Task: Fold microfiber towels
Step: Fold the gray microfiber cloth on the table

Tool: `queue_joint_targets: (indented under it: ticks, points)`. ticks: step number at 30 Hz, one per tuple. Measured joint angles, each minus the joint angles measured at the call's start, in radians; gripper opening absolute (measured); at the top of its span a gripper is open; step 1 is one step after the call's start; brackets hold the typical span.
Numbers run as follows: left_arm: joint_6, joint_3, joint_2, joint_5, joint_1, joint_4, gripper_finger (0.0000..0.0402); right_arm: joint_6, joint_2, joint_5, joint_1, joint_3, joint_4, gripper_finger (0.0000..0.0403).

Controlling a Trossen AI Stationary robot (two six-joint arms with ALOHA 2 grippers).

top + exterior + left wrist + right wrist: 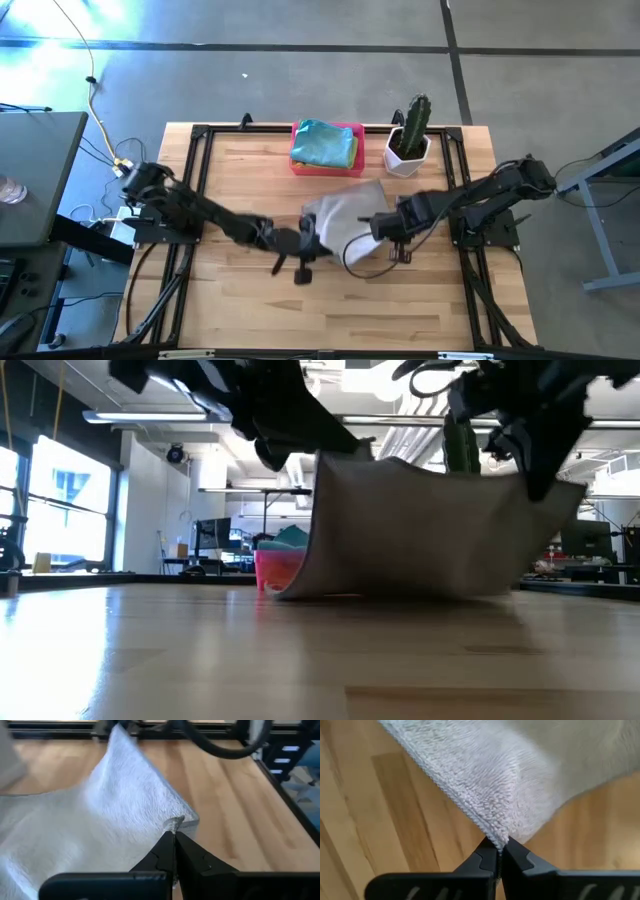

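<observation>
A grey microfiber towel (345, 208) hangs between my two grippers at the middle of the table, and its lower part (400, 590) rests on the wood. My left gripper (174, 834) is shut on one corner, coming in from the table's left. Shut on another corner, my right gripper (499, 849) points down from above. In the low view the left gripper (300, 445) and the right gripper (540, 465) hold the towel's (420, 525) top edge up. Folded blue and green towels (324, 143) lie in a pink tray (352, 130) at the far edge. My left gripper pinches a corner (176, 822) of the grey towel between its two fingers, slanting down from the table's left. The cloth runs away from the corner, raised and slightly slack. My right gripper pinches another corner (496, 836) at the hemmed edge, fingers pointing down. The towel hangs below that corner and its lower part lies on the table.
A cactus in a white pot (408, 150) stands at the far right, next to the pink tray. A black frame (200, 130) runs round the table's edges. Bare wood (340, 310) lies between the towel and the near edge.
</observation>
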Motion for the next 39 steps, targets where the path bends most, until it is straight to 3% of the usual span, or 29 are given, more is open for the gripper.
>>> queue_joint_targets:
  ticks: [4, 7, 10, 12, 16, 24, 29, 39]
  points:
    - [-0.071, 0.003, 0.105, -0.069, -0.091, 0.124, 0.0, 0.058, 0.0, -0.007, 0.063, -0.113, 0.178, 0.0]
    - [-0.146, 0.002, 0.163, -0.084, -0.133, 0.213, 0.0, 0.053, 0.0, -0.07, 0.093, -0.174, 0.272, 0.0]
    - [-0.212, 0.003, 0.189, -0.091, -0.159, 0.251, 0.0, 0.003, 0.0, -0.098, 0.107, -0.184, 0.281, 0.0]
    - [-0.256, 0.003, 0.189, -0.12, -0.168, 0.245, 0.0, -0.034, 0.0, -0.046, 0.109, -0.169, 0.26, 0.0]
    - [-0.277, 0.003, 0.182, -0.284, -0.173, 0.173, 0.0, -0.149, -0.001, 0.112, 0.088, -0.146, 0.271, 0.0]
    - [-0.498, 0.003, 0.177, -0.527, -0.17, -0.058, 0.0, -0.309, 0.056, 0.228, -0.026, -0.146, 0.303, 0.0]
    - [-0.582, 0.003, 0.177, -0.635, -0.168, -0.153, 0.0, -0.394, 0.108, 0.274, -0.111, -0.146, 0.35, 0.0]
    - [-0.676, 0.003, 0.177, -0.73, -0.155, -0.286, 0.0, -0.509, 0.214, 0.273, -0.229, -0.146, 0.463, 0.0]
